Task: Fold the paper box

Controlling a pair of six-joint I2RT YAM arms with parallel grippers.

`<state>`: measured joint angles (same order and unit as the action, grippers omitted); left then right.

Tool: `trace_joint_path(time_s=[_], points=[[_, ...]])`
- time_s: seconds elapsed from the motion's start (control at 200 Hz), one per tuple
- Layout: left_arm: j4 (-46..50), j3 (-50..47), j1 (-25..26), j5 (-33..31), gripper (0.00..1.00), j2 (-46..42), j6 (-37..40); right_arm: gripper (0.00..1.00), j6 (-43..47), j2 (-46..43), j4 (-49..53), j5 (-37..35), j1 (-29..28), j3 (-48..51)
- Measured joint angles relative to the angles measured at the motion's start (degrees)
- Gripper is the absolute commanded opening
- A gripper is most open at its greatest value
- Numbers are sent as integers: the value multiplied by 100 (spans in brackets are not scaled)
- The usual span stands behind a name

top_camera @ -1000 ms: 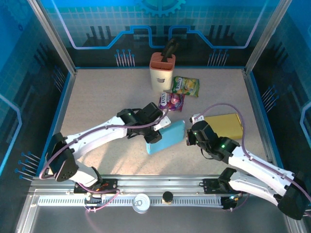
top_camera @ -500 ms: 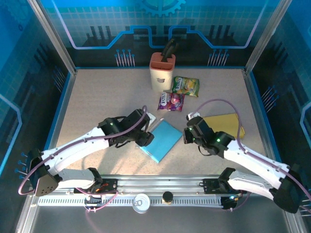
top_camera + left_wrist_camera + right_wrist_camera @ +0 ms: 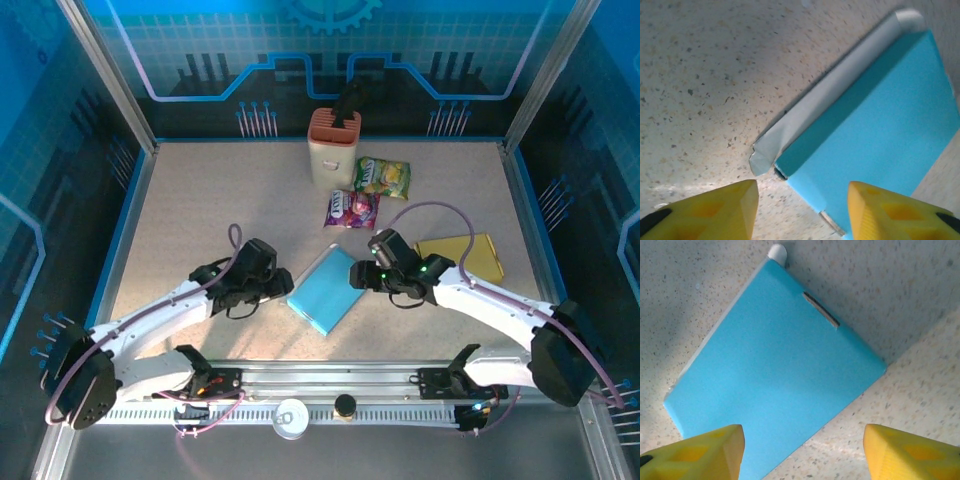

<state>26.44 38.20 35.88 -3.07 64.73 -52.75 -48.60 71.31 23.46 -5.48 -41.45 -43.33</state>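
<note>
Currently you have the flat light-blue paper box [image 3: 328,289] lying on the speckled table [image 3: 200,210], with the left gripper [image 3: 280,286] and right gripper [image 3: 358,276] flanking it, fingers spread, holding nothing.

The paper box [image 3: 328,289] lies on the table [image 3: 200,220] between the left gripper [image 3: 284,287] and right gripper [image 3: 356,276], a knife block [image 3: 333,148] behind it, a flat packet [image 3: 462,258] on its right.

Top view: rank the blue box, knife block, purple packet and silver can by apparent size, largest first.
1. blue box and knife block: too alike to rank
2. purple packet
3. silver can
</note>
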Motion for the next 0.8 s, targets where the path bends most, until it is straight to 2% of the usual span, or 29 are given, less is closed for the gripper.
trace_joint_path(time_s=[0.195,0.32,0.425,0.54,0.8], points=[[-361,-332,-164,299,49,216,-1624,68,-439,170,-101,153,96,57],[-365,-693,-136,330,50,-28,-2378,66,-282,516,-127,492,514,-70],[-374,-774,-109,264,47,-323,-2693,65,-92,802,-186,791,870,-245],[-815,-1126,-111,247,38,-507,-2962,64,-2,820,-293,1001,938,-269],[-1613,-1303,-122,490,36,437,-3117,62,22,645,-417,1220,935,-264]])
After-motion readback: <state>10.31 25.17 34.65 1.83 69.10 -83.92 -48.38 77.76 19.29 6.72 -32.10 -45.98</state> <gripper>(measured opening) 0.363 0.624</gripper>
